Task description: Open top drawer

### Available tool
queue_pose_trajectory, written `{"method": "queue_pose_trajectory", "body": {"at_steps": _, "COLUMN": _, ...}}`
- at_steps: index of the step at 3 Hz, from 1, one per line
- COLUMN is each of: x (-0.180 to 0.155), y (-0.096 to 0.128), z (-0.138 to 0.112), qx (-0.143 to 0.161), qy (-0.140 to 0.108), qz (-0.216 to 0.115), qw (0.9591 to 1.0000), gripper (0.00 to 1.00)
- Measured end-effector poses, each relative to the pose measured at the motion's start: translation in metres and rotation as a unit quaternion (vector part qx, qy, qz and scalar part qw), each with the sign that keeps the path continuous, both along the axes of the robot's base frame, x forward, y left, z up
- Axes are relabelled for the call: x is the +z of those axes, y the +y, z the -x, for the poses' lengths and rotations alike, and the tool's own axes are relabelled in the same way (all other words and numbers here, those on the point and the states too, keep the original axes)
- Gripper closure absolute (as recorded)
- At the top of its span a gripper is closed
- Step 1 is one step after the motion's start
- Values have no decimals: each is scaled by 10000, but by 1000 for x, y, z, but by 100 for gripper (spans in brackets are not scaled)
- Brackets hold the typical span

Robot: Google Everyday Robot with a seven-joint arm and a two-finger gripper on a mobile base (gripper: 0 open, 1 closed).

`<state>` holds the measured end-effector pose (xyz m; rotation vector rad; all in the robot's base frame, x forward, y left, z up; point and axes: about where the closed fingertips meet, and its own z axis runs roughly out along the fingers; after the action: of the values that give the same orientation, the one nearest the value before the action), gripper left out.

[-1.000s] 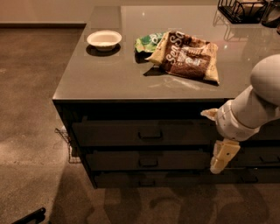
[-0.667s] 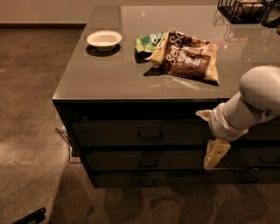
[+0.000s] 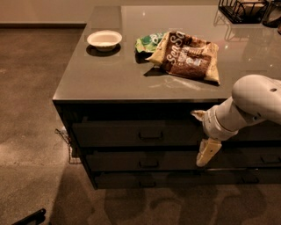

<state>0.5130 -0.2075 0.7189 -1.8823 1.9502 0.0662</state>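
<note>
The top drawer [image 3: 109, 133] is the wide dark front just under the counter top, with a small rectangular pull [image 3: 150, 136] at its centre. It looks shut, flush with the cabinet. My gripper [image 3: 206, 150] is pale and hangs in front of the drawer fronts, to the right of the pull, at about the height of the drawer's lower edge. It holds nothing that I can see. My white arm [image 3: 254, 101] reaches in from the right.
Two slimmer drawer fronts [image 3: 148, 164] lie below. On the counter [image 3: 109, 83] are a white bowl [image 3: 104, 39], a green bag [image 3: 148, 42], a brown snack bag [image 3: 186, 55] and a black wire basket [image 3: 240, 9]. Bare concrete floor lies left and in front.
My arm and gripper have moved left along the drawer fronts, closer to the centre pull. The drawer has not moved.
</note>
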Motion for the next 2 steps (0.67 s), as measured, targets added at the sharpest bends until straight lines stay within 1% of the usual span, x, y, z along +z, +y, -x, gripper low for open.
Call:
{"method": "queue_pose_trajectory", "body": {"at_steps": 1, "x": -29, "y": 1, "z": -18, "qx": -116, "qy": -43, "qz": -222, "qw": 9997, "gripper": 0}}
{"method": "queue_pose_trajectory", "body": {"at_steps": 2, "x": -50, "y": 0, "z": -31, "qx": -254, "qy": -34, "qz": -336, "qw": 9991, "gripper": 0}}
